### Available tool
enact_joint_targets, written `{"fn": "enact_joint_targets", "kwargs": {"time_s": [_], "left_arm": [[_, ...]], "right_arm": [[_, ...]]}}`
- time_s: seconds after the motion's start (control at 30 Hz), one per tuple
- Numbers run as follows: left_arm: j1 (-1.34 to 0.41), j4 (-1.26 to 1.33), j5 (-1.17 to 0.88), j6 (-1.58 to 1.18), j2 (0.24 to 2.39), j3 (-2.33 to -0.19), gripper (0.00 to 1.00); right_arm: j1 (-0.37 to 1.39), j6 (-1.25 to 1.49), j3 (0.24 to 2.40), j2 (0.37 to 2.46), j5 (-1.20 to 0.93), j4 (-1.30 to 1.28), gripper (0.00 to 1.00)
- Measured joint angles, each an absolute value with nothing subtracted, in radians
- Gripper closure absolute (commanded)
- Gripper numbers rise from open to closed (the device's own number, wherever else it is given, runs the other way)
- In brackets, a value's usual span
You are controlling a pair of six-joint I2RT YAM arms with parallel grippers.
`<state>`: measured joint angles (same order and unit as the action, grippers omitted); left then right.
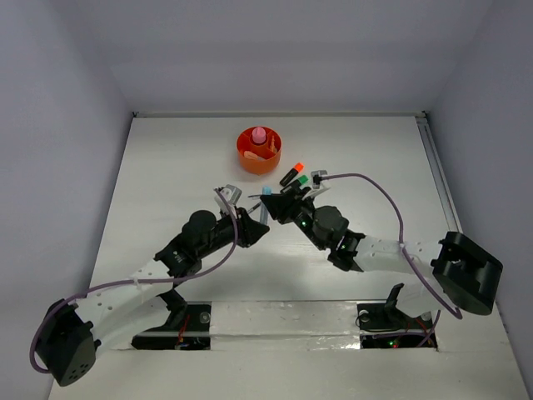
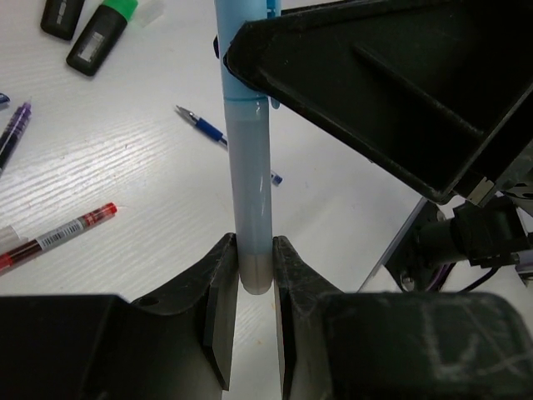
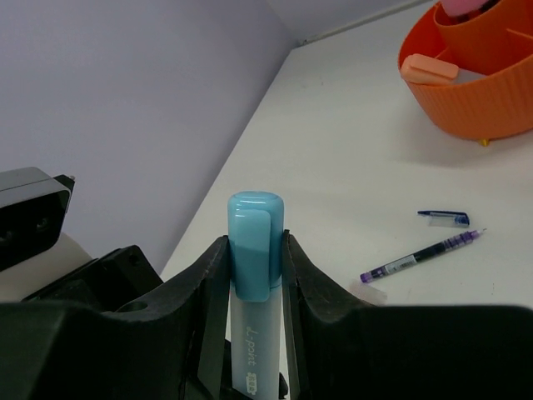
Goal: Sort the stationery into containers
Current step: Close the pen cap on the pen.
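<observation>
A light-blue marker [image 2: 250,167] is held at both ends above the table. My left gripper [image 2: 254,258] is shut on its plain bottom end. My right gripper [image 3: 254,250] is shut on its capped end [image 3: 254,237]. In the top view both grippers, left [image 1: 258,220] and right [image 1: 276,205], meet at mid-table with the marker [image 1: 266,200] between them. The orange cup [image 1: 246,160] stands behind them, holding a pink bottle-like piece [image 1: 259,134] and a peach piece [image 3: 429,68].
Loose on the table lie an orange-capped marker [image 1: 291,172], a green-capped marker [image 2: 104,33], a blue pen [image 2: 212,133], a red pen [image 2: 58,237] and a purple pen [image 3: 420,257]. Walls enclose the table's left, back and right.
</observation>
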<state>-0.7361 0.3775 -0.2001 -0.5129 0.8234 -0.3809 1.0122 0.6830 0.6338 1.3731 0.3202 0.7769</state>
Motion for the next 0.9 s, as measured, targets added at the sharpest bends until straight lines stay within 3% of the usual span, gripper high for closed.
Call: {"fn": "enact_joint_targets", "kwargs": {"time_s": [0.9], "left_arm": [[-0.748, 0.157, -0.255, -0.495, 0.989, -0.583, 1.00]], "right_arm": [[1.027, 0.847, 0.508, 1.401, 0.465, 0.966, 1.00]]}}
